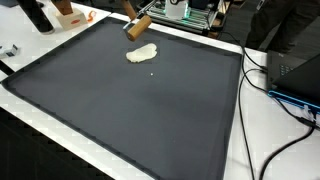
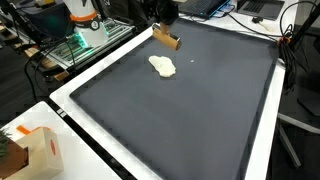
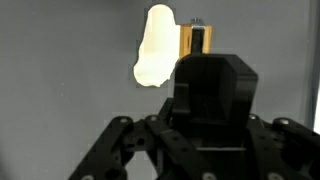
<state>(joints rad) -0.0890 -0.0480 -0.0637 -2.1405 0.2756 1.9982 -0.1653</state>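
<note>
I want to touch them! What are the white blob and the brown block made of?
The white blob looks soft, perhaps crumpled cloth or dough: matte cream with lumpy, rounded edges; I cannot tell which. The brown block looks like wood: tan, matte, straight-edged, with a darker side.

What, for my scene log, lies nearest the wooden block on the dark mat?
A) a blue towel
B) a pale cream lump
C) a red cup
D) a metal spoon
B: a pale cream lump lies on the mat close to the wooden block in both exterior views.
</note>
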